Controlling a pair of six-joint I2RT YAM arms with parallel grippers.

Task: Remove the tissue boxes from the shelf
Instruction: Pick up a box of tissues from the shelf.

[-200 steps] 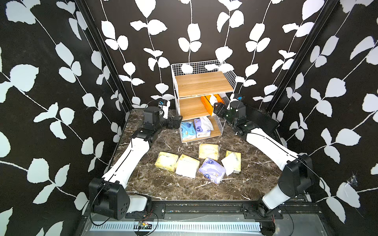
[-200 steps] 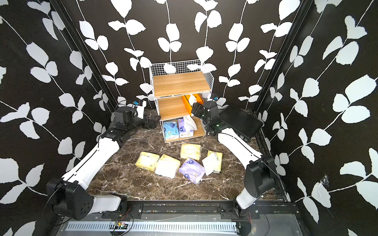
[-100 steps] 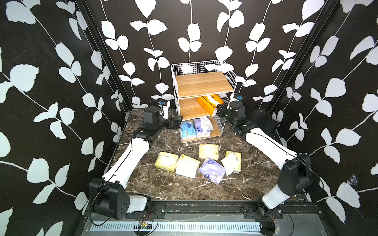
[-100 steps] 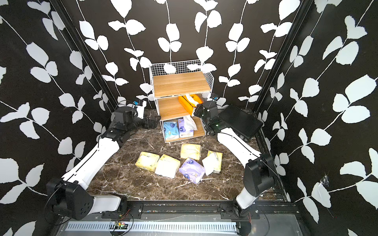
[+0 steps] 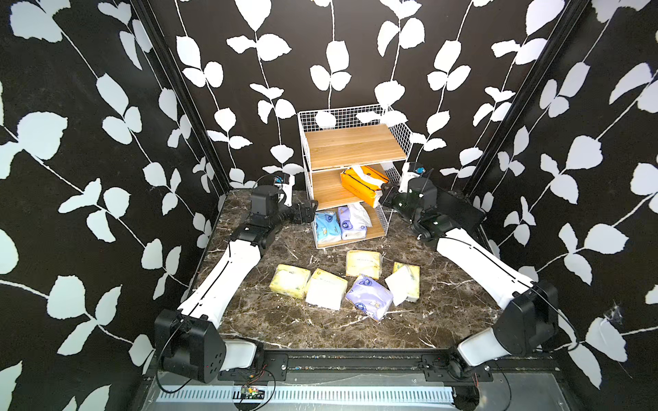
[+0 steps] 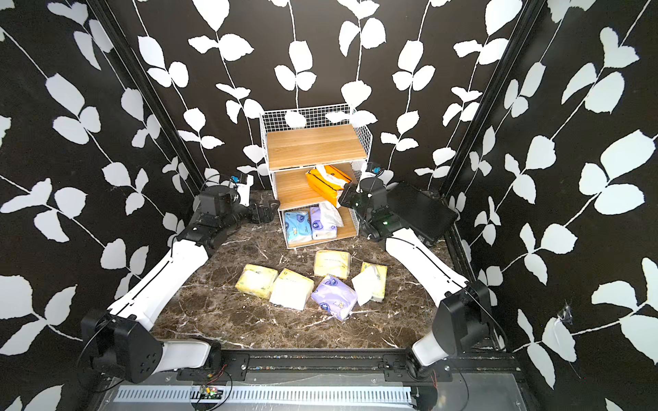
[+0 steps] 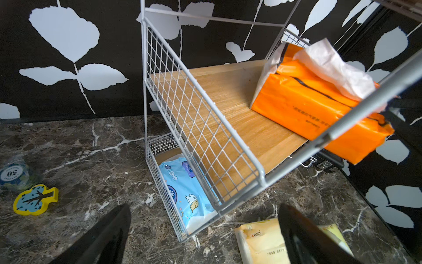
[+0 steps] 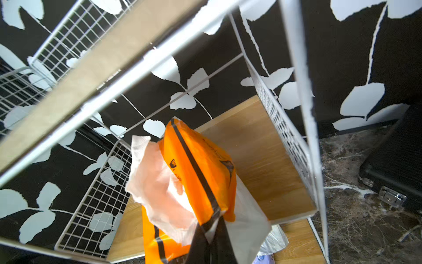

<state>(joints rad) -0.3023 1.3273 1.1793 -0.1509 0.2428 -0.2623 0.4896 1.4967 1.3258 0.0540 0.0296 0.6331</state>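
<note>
Orange pack pinched by its end on the middle board.
In both top views the orange pack (image 5: 361,183) lies on the middle board of the shelf (image 5: 400,131), the right claw (image 5: 382,191) shut tight on its near end. The left claw (image 5: 310,210) hangs wide by the bottom tier. The left wrist view shows the pack (image 7: 308,109) poking past the board edge. The right wrist view shows the pack's thin end flap in the claw (image 8: 214,240). It looks light, soft and slippery, so a hold across the fat middle may be safer.
</note>
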